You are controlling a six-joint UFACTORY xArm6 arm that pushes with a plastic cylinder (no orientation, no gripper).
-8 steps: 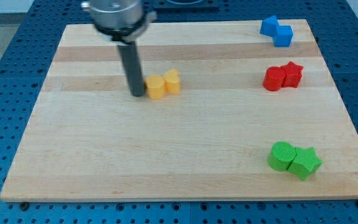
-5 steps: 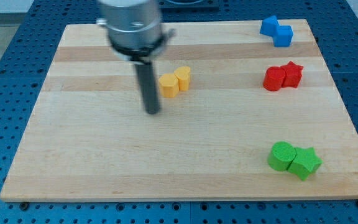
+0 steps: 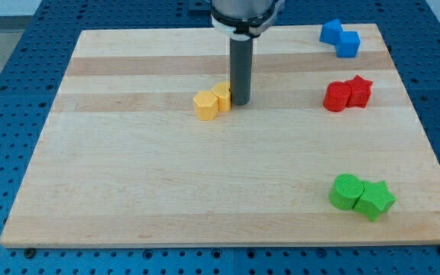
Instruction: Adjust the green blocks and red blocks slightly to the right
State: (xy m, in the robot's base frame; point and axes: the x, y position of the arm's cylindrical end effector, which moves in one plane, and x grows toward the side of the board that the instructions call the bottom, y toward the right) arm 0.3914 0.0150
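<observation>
Two green blocks sit together at the view's lower right: a green cylinder (image 3: 346, 191) and a green star-like block (image 3: 375, 200) touching it on its right. Two red blocks sit at the right middle: a red block (image 3: 336, 97) and a red star (image 3: 359, 90) against it. My tip (image 3: 241, 102) stands near the board's upper middle, right beside the right side of the yellow pair, far to the left of the red blocks and well above-left of the green ones.
Two yellow blocks (image 3: 211, 101) lie touching just left of my tip. Two blue blocks (image 3: 340, 37) sit at the top right corner of the wooden board (image 3: 128, 183). A blue perforated table surrounds the board.
My tip moved from the yellow pair's left, down and around, to its right side. The yellow blocks shifted a little to the right earlier. Red and green blocks have not moved.
</observation>
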